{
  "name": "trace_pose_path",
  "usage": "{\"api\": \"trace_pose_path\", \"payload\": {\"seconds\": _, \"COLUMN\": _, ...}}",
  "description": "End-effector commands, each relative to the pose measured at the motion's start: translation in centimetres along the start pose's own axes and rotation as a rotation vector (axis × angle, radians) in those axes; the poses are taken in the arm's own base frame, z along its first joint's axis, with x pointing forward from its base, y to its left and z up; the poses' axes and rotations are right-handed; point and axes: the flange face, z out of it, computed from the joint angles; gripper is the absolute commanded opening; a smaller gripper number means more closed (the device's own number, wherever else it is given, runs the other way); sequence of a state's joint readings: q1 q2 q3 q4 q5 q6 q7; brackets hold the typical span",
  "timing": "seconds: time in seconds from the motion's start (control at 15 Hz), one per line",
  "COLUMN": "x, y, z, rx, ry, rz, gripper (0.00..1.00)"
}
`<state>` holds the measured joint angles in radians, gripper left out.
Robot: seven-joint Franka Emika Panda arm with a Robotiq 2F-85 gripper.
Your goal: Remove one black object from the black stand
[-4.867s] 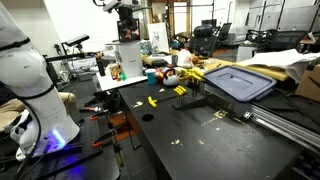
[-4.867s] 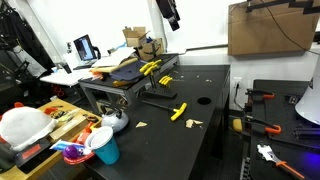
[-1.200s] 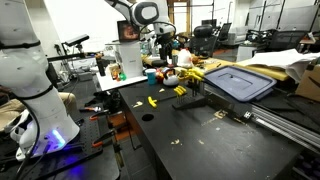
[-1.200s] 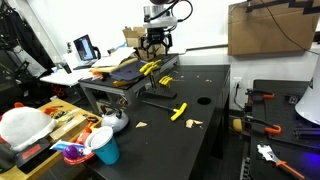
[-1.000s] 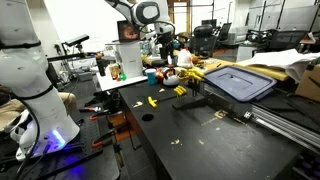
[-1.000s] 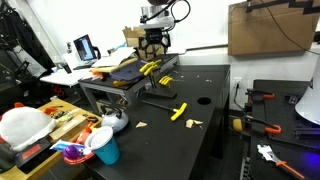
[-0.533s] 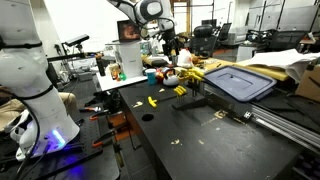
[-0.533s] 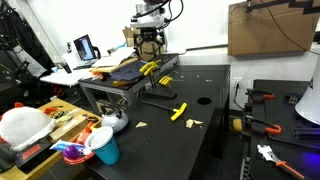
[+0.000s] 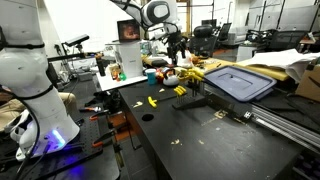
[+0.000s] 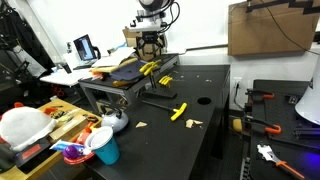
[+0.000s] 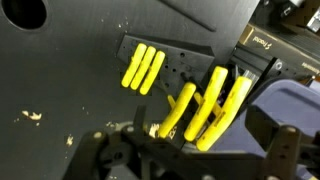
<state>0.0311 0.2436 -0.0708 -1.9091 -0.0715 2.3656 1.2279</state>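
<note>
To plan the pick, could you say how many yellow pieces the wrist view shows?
6 yellow pieces: three side by side left, three slanted right; the claw may hide more.

No text reads clearly; the small white lettering on the black metal bar (image 11: 262,42) is too blurred.

Your exterior views are bright and evenly lit from overhead, but small and soft. The matte black tabletop (image 9: 205,140) swallows detail. A violet glow spills off the white rounded robot base (image 9: 38,95). Your wrist view is dimmer and blurred: the yellow plastic sticks (image 11: 205,105) smear, and the black gripper (image 11: 195,160) is out of focus.
</note>
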Motion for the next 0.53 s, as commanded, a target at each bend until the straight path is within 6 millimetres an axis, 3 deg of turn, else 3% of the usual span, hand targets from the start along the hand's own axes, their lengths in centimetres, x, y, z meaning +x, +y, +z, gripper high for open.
{"api": "trace_pose_path", "payload": {"seconds": 0.0, "x": 0.8, "y": -0.2, "z": 0.1, "rx": -0.024, "ry": -0.007, "rz": 0.074, "gripper": 1.00}}
{"api": "trace_pose_path", "payload": {"seconds": 0.47, "x": 2.0, "y": 0.5, "z": 0.9, "rx": -0.040, "ry": -0.022, "rz": 0.126, "gripper": 1.00}}
